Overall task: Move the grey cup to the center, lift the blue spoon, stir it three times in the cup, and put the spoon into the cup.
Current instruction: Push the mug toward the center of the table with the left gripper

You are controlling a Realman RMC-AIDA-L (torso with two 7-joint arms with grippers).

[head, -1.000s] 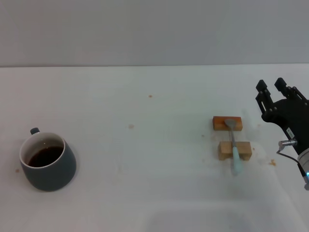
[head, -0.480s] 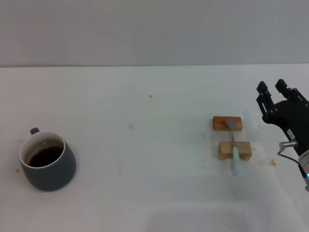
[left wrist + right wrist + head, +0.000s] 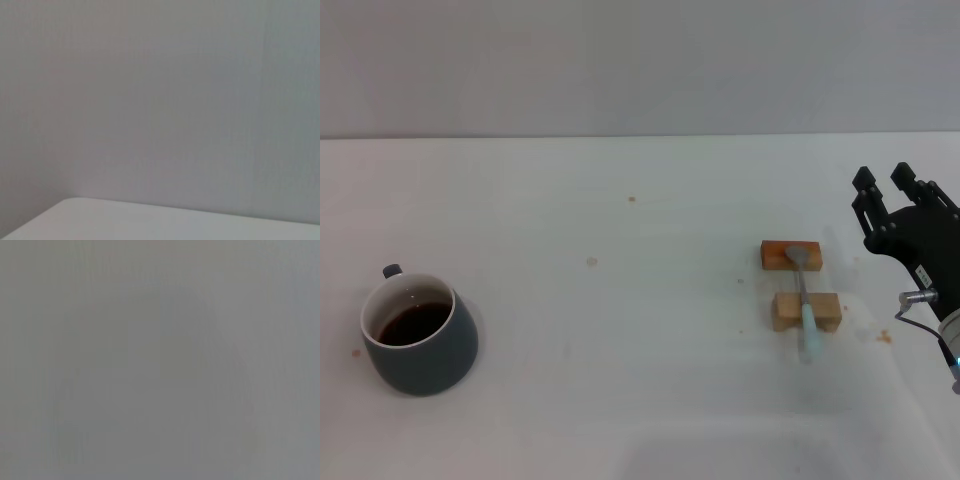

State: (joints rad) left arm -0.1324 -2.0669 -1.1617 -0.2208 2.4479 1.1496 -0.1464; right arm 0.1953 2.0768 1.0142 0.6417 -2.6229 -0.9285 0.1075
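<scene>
The grey cup [image 3: 418,336] stands at the near left of the white table [image 3: 620,330], with dark brown liquid inside and its small handle pointing away. The blue spoon [image 3: 804,300] lies across two wooden blocks at the right, bowl on the far orange-brown block [image 3: 791,255], pale handle over the near light block [image 3: 806,312]. My right gripper [image 3: 882,180] is at the right edge, open and empty, to the right of the spoon and apart from it. The left gripper is out of view. Both wrist views show a blank wall, the left one also the table's edge.
Small brown stains dot the table: one near the middle back [image 3: 631,199], one at the centre [image 3: 591,262], one right of the blocks [image 3: 885,337]. A grey wall [image 3: 640,60] stands behind the table's far edge.
My right gripper has stayed in place. The cup, spoon and blocks have not moved.
</scene>
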